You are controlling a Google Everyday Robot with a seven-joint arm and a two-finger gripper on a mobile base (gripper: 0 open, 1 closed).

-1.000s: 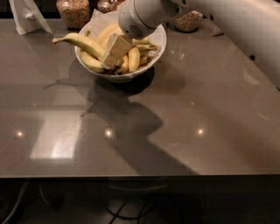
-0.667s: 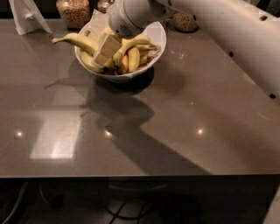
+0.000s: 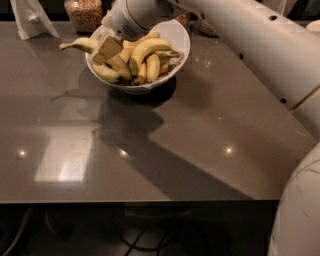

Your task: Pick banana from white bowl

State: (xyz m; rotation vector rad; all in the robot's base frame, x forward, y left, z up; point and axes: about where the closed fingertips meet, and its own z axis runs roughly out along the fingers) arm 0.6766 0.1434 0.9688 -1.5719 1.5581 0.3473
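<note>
The near half of the bench (image 3: pixel 200 165) carries nothing but lamp glare and the arm's shadow. The robot arm (image 3: pixel 250 45) comes in from the right side and reaches across toward the far edge.

The white bowl (image 3: pixel 176 36) stands close to the far edge, left of the middle, and is heaped with fruit. The banana (image 3: pixel 80 44) I want lies along the bowl's left side. Its thin stem end pokes out over the rim toward the far left corner, and the rest of it runs back into the pile. The gripper (image 3: pixel 106 48) sits right at that left rim, on or just over the banana's body, with a tan pad facing me. I cannot tell how the jaws stand, or whether they have the fruit.

I judge the banana light and fairly firm, but its skin is smooth and it bruises under a hard squeeze. The stem is too thin to carry it. I would take it across the thick middle with moderate force. The curve may let it swivel in the grip, and the shorter bananas (image 3: pixel 147 60) lie close against it, so I expect a straight upward lift to suit best.

Beyond the bowl, a glass jar of grains (image 3: pixel 85 12) stands at the far edge. A white straight-edged stand is in the far left corner.
</note>
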